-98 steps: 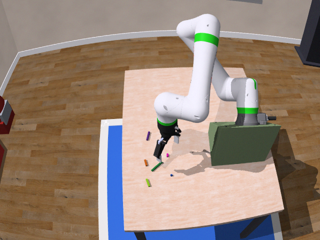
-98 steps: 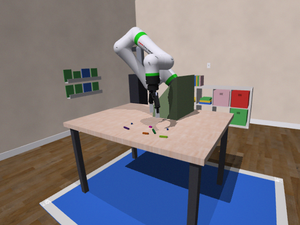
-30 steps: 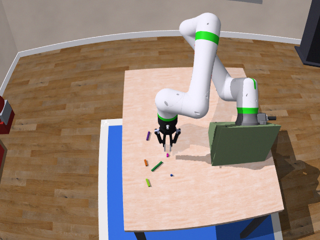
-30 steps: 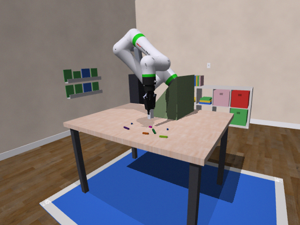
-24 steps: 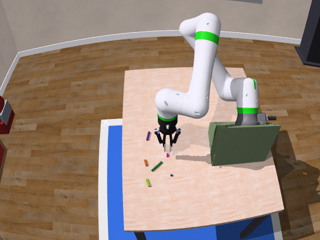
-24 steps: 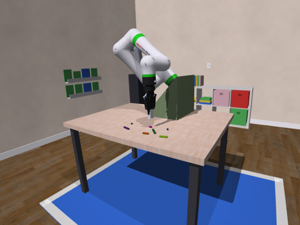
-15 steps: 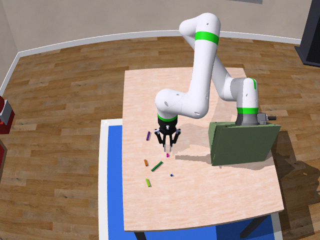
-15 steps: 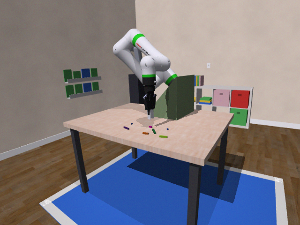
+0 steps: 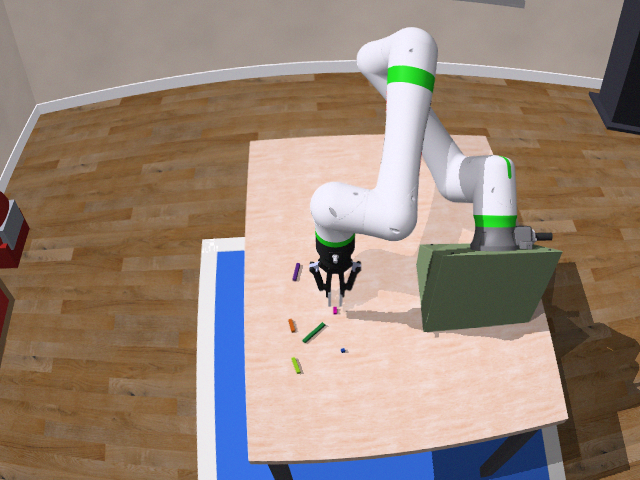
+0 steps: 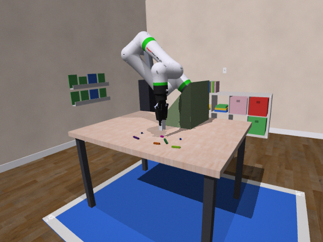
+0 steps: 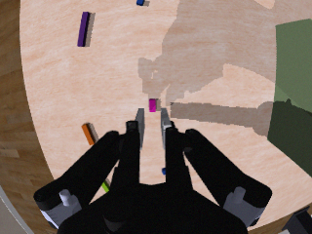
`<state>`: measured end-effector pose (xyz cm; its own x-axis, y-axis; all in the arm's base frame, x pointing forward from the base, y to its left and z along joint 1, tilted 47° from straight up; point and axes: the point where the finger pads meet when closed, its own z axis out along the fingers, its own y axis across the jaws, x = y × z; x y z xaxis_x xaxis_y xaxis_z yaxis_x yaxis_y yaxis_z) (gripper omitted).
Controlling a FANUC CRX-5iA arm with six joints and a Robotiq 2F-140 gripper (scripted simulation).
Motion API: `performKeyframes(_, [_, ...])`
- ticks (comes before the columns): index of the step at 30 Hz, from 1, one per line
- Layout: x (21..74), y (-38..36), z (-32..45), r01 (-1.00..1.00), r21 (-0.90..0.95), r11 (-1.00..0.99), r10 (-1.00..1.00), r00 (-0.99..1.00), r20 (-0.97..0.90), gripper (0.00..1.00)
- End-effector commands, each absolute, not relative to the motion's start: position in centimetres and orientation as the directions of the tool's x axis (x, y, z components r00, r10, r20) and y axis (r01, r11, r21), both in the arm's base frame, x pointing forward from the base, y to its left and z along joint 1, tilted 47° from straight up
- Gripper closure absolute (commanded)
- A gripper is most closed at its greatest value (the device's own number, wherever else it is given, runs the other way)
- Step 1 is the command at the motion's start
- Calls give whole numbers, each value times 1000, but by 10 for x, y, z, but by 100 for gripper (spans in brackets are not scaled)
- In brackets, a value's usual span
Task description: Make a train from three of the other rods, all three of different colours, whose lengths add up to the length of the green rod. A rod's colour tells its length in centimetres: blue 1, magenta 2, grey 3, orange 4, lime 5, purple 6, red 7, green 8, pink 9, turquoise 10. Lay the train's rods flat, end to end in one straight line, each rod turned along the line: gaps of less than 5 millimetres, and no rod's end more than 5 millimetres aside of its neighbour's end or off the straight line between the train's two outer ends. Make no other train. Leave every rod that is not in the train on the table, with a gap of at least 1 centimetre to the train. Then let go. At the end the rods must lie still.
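Seven little rods lie scattered on the pale wooden table, none touching another. I take my bearings from the green rod, which lies flat at a slant near the middle of the group.

Seen from above, the orange rod is just beside the green rod's lower end, on the side toward the table's left edge. The lime rod lies a bit farther out from that same end, toward the front edge. One tiny blue rod sits on the other side of the green rod, apart from it. The magenta rod is close off the green rod's upper end, with bare wood between them. The purple rod is well beyond the orange one, the farthest coloured stick from the green rod in that direction. A second blue rod lies farther back still, near the purple one.

The white arm reaches out from its green block, and its gripper hangs fingers-down above the table, on the far side of the magenta rod from the green rod. The fingers are drawn nearly together, leaving only a slim gap with nothing in it. The magenta rod lies on the wood just past the tips.
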<state>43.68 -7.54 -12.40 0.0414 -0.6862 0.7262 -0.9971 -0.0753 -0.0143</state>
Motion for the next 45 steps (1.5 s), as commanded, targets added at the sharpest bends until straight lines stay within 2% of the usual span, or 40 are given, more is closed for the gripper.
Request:
performKeyframes(1, [437,-78,-127,-997,-15,-76,-686,41,726,85])
performKeyframes(45, [439,-101,-149,-997,-15,-76,-686,41,726,85])
